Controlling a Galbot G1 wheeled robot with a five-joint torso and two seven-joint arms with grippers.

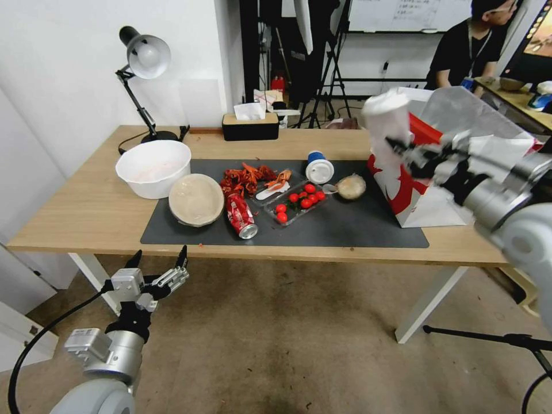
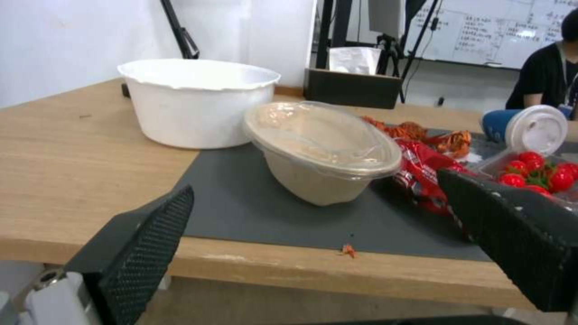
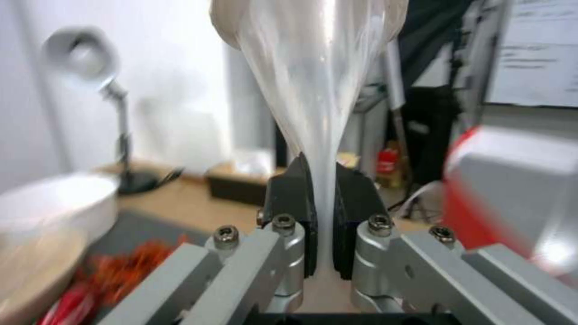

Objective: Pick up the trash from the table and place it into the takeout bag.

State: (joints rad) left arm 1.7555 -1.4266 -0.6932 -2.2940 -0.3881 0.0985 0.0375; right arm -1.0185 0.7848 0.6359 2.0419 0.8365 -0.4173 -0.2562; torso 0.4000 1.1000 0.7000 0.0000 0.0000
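Our right gripper [image 1: 402, 150] is clamped on the squashed clear plastic cup [image 1: 386, 123], holding it raised at the left edge of the large red-and-white paper takeout bag [image 1: 422, 198] at the right end of the long light-wood table [image 1: 86, 213]. Left gripper [image 1: 160, 265] idles spread wide below the near table edge. On the dark grey mat [image 1: 345, 227] we see the round beige lidded bowl [image 1: 196, 199], crushed red soda can [image 1: 241, 215], blue-white lidded cup [image 1: 318, 167] and small beige lump [image 1: 351, 187]
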